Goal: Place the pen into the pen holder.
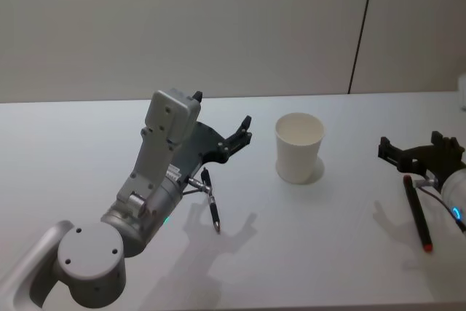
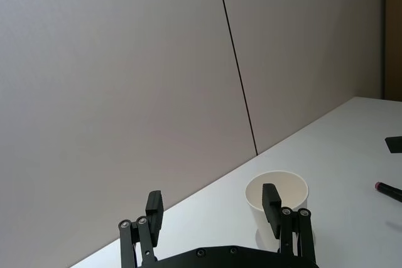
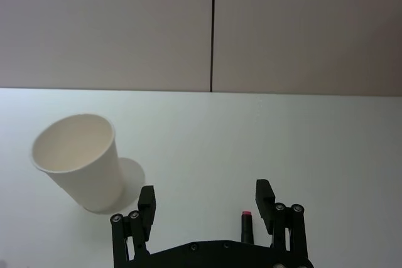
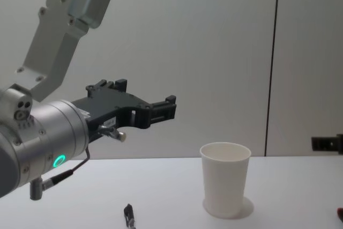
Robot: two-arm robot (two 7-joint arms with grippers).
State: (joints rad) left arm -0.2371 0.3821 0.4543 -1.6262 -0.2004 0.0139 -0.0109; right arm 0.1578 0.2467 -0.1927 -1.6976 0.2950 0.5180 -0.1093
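black pen [image 1: 212, 207]: centre-left, axis near vertical, just below left gripper [image 2: 212, 205], jaws apart.
red-tipped pen [image 1: 417, 213]: lower right, below right gripper [image 3: 205, 196], apart; probably nearer.
pen holder [image 1: 298, 147]: centre, upright.

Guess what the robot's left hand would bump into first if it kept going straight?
Probably the back wall. The open left hand is raised above the pen holder and aims just past its rim, so it likely misses it, though depth is hard to judge.
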